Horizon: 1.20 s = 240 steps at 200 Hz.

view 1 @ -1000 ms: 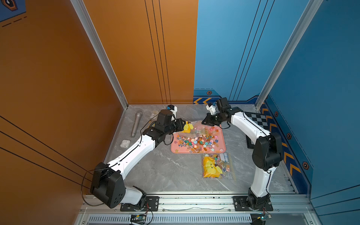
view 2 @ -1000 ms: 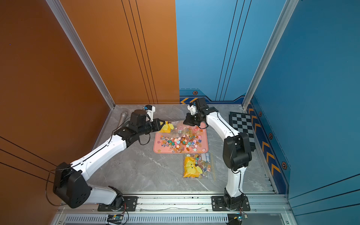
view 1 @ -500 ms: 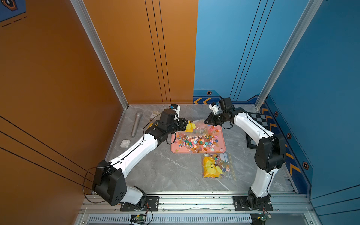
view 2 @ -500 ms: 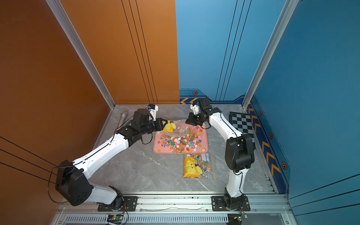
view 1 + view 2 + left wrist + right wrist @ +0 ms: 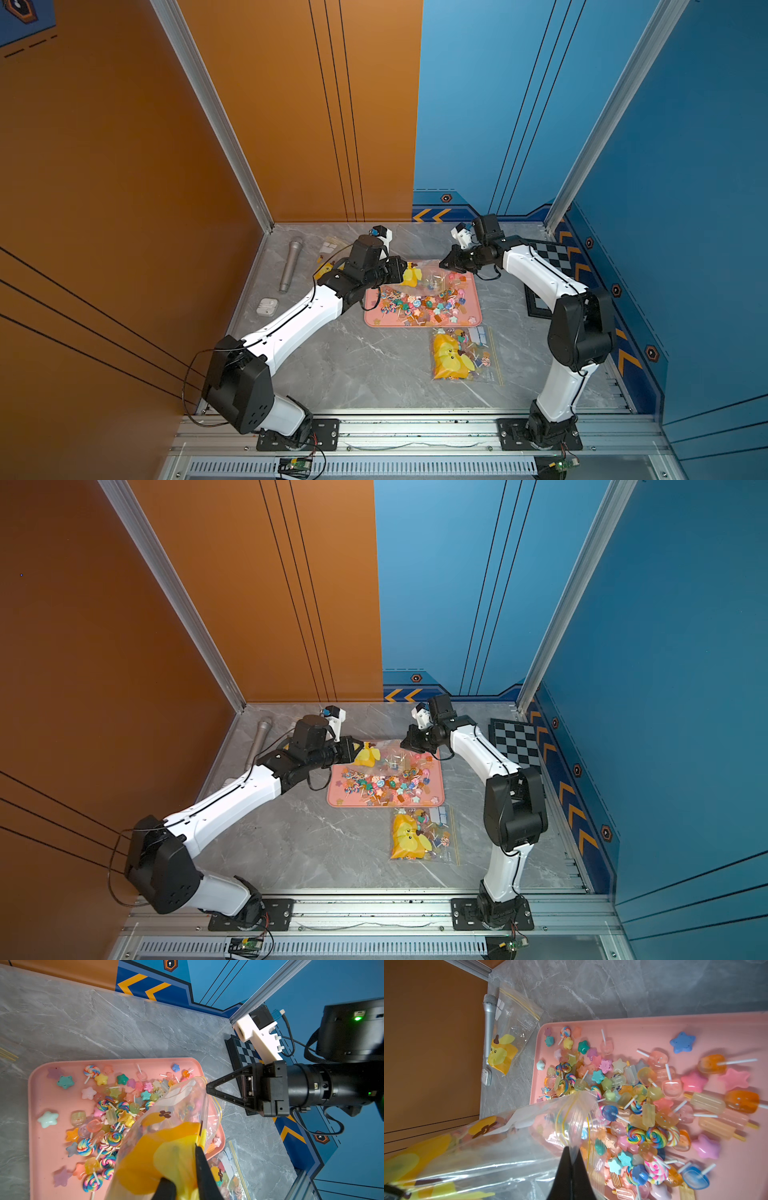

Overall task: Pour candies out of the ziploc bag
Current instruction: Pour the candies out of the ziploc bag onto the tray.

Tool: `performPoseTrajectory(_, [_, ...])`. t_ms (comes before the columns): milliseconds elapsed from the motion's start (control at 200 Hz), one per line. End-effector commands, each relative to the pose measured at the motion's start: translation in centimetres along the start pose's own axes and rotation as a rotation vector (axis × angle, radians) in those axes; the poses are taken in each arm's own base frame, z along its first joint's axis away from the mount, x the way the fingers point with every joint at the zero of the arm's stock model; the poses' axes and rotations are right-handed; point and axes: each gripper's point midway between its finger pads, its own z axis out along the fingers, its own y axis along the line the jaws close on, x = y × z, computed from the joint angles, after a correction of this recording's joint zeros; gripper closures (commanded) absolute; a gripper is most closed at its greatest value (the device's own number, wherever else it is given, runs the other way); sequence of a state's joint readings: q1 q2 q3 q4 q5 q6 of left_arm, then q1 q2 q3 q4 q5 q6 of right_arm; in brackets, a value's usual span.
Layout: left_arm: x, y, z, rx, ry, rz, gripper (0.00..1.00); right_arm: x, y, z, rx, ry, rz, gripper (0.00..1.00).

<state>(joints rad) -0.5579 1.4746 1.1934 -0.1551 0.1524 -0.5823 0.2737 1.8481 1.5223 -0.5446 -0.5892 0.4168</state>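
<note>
Where jaws meet, right gripper (image 5: 571,1152) pinches ziploc bag (image 5: 477,1157).

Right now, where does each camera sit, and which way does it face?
Top views: high over the front rail, facing down toward the back corner; both whole arms, pink tray, full ziploc bag.
Left wrist: on the left arm, facing the right tool; its left tool grips the held bag by the yellow end.
Right wrist: on the right arm, facing the orange wall and microphone; its tool pinches the bag's mouth.
Shared: both wrist views show the held bag and candies on the tray.
</note>
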Motion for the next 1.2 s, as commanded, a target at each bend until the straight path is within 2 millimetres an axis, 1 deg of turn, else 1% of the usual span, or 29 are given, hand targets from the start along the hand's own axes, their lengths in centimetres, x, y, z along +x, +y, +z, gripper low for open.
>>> performPoseTrajectory(0, [-1.9, -0.7, -0.2, 0.006, -0.051, -0.001, 0.76, -1.0, -2.4, 0.1, 0.061, -0.052, 0.046, 1.0])
performPoseTrajectory(90, [-1.4, -0.6, 0.2, 0.01, -0.03, -0.01, 0.72, -0.7, -2.0, 0.8, 0.038, -0.045, 0.055, 1.0])
performPoseTrajectory(145, [-1.2, -0.7, 0.2, 0.015, -0.025, -0.011, 0.67, -0.5, -2.1, 1.2, 0.039, -0.039, 0.06, 1.0])
performPoseTrajectory(190, [-1.2, -0.9, 0.2, 0.026, -0.024, -0.009, 0.65, -0.5, -2.0, 1.4, 0.035, -0.037, 0.06, 1.0])
performPoseTrajectory(315, [-1.1, -0.9, 0.1, 0.028, -0.02, -0.003, 0.64, -0.6, -1.8, 1.5, 0.028, -0.041, 0.061, 1.0])
performPoseTrajectory(395, [-0.7, -0.4, 0.2, 0.019, -0.011, -0.006, 0.65, -0.7, -1.6, 1.5, 0.025, -0.045, 0.062, 1.0])
performPoseTrajectory(515, [0.1, 0.5, 0.3, -0.001, 0.008, -0.021, 0.65, -0.6, -1.6, 1.4, 0.024, -0.043, 0.062, 1.0])
performPoseTrajectory(586, [0.6, 1.4, 0.1, -0.023, 0.011, -0.034, 0.62, -0.5, -1.7, 1.5, 0.025, -0.041, 0.063, 1.0])
performPoseTrajectory(726, [2.3, 4.5, -0.2, -0.079, 0.036, -0.117, 0.48, -0.3, -1.8, 1.6, 0.026, -0.035, 0.064, 1.0])
performPoseTrajectory(776, [3.1, 5.5, -0.1, -0.084, 0.052, -0.165, 0.46, -0.2, -1.8, 1.8, 0.025, -0.032, 0.065, 1.0])
performPoseTrajectory(796, [3.0, 5.6, -0.1, -0.079, 0.051, -0.179, 0.45, -0.1, -1.8, 1.8, 0.025, -0.031, 0.064, 1.0])
performPoseTrajectory(806, [3.9, 6.2, 0.1, -0.089, 0.071, -0.19, 0.45, -0.1, -1.9, 1.9, 0.026, -0.029, 0.066, 1.0])
performPoseTrajectory(851, [4.9, 6.9, 0.5, -0.09, 0.091, -0.216, 0.45, 0.1, -1.8, 2.0, 0.026, -0.025, 0.067, 1.0])
performPoseTrajectory(916, [5.9, 7.3, 0.9, -0.089, 0.114, -0.235, 0.44, 0.1, -1.7, 2.1, 0.027, -0.024, 0.064, 1.0])
performPoseTrajectory(1021, [6.9, 7.4, 1.9, -0.07, 0.146, -0.263, 0.44, 0.1, -1.5, 2.2, 0.025, -0.025, 0.061, 1.0])
performPoseTrajectory(1106, [7.4, 7.3, 2.6, -0.055, 0.16, -0.281, 0.44, 0.1, -1.4, 2.1, 0.023, -0.026, 0.06, 1.0])
performPoseTrajectory(1196, [7.3, 6.9, 3.2, -0.03, 0.16, -0.293, 0.44, 0.2, -1.2, 2.1, 0.021, -0.024, 0.057, 1.0])
